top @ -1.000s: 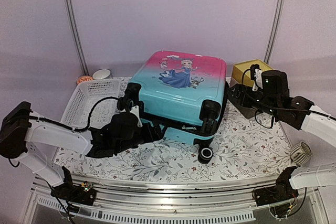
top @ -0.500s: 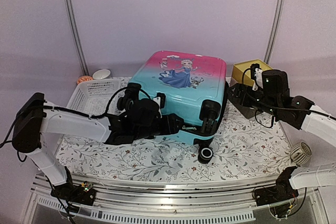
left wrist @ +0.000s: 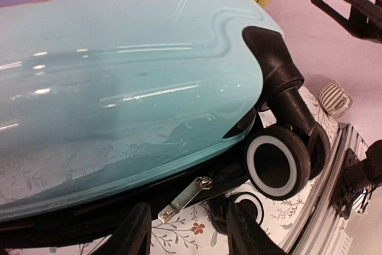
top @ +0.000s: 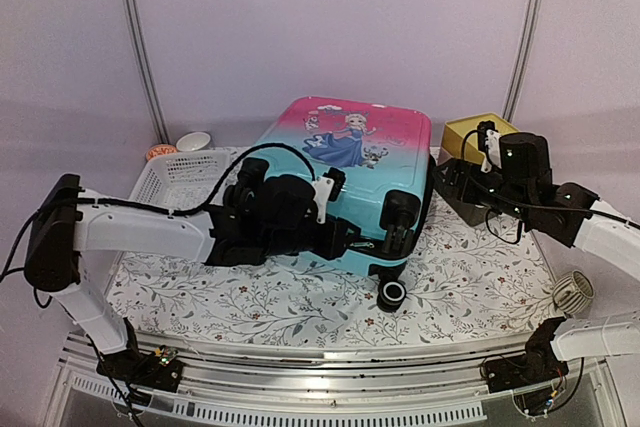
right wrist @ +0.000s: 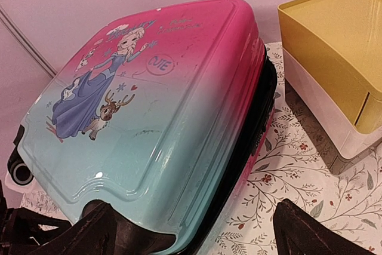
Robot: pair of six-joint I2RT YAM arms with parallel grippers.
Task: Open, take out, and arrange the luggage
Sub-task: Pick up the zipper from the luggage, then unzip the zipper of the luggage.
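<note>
Top external: high, distant, over the near edge of the floral-clothed table (top: 300, 312), facing rearward. Left wrist: close at the wheeled end of the pink-to-turquoise hard-shell suitcase (left wrist: 119, 88). Right wrist: near its side. All share it.

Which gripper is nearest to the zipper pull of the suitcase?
The left gripper: its open fingers frame the silver zipper pull on the near side of the suitcase. The right gripper hangs apart, by the yellow drawer box.
</note>
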